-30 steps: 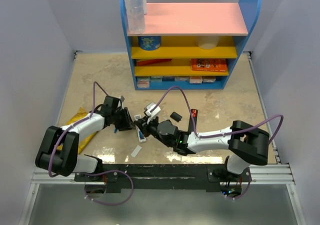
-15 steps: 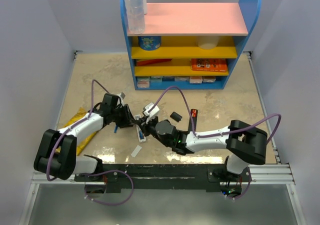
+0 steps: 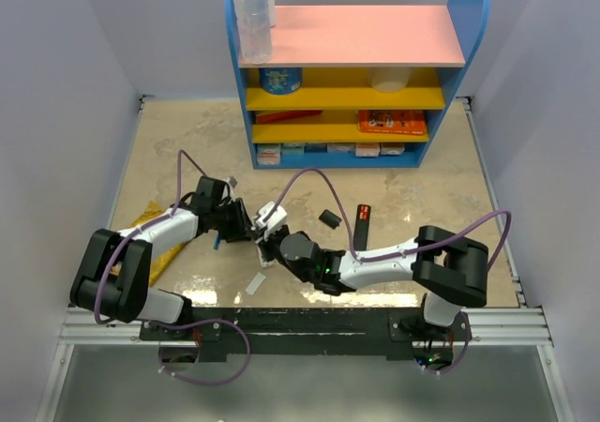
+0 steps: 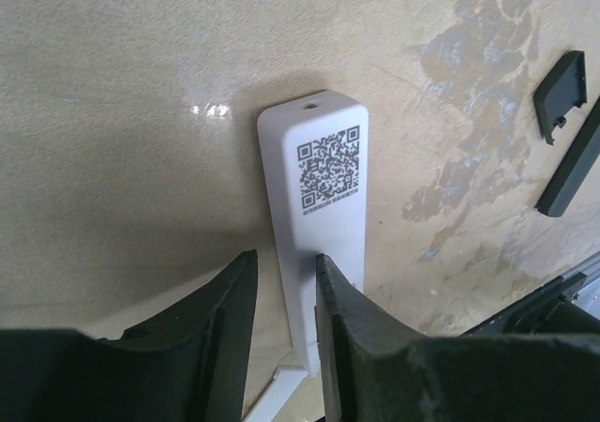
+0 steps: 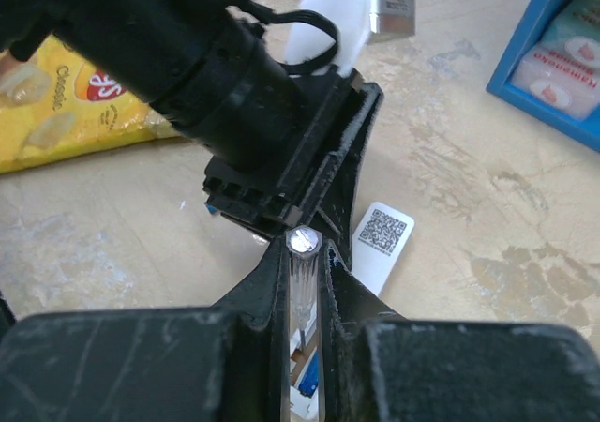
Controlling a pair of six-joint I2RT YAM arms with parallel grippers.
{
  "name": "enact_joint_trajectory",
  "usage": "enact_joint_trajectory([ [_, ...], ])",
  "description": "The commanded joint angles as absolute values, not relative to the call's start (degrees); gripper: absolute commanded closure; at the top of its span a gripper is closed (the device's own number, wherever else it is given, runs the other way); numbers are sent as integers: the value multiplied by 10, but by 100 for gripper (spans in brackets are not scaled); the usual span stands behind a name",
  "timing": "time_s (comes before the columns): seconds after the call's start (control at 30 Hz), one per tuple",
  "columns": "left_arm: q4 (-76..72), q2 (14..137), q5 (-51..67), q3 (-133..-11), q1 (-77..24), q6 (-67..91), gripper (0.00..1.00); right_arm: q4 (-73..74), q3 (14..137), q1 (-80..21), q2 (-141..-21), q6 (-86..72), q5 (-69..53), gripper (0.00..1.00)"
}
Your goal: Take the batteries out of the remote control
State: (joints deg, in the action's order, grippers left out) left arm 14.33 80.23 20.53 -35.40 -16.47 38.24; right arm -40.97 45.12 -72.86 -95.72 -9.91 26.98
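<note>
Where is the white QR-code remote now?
In the left wrist view, the white remote lies on the table, centre, its near end under the left gripper's jaws.

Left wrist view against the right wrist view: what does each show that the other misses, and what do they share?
Only the left wrist view: a black cover and a black bar at its right edge. Only the right wrist view: the right gripper shut on a thin grey stick, a yellow snack bag and a corner of the blue shelf. Both: the white remote with its QR label, and the left gripper at it.
</note>
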Motion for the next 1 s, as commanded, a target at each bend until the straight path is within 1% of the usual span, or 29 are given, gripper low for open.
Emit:
enact_joint_trajectory([
  [0.0,127,816,199,-356,-163,367,64,-386,501,-772,-986,16,345,100],
  [0.13,130,822,187,-359,-163,367,65,-357,546,-817,-1021,80,419,100],
  [0.27,133,832,185,-362,-163,365,65,-346,564,-842,-1047,115,458,100],
  [0.6,132,833,180,-360,-163,365,65,-335,561,-846,-1009,89,428,100],
  [0.83,129,831,182,-357,-163,368,65,-338,560,-847,-1020,96,435,100],
  [0.97,127,831,182,-357,-163,369,65,-339,562,-846,-1008,93,432,100],
])
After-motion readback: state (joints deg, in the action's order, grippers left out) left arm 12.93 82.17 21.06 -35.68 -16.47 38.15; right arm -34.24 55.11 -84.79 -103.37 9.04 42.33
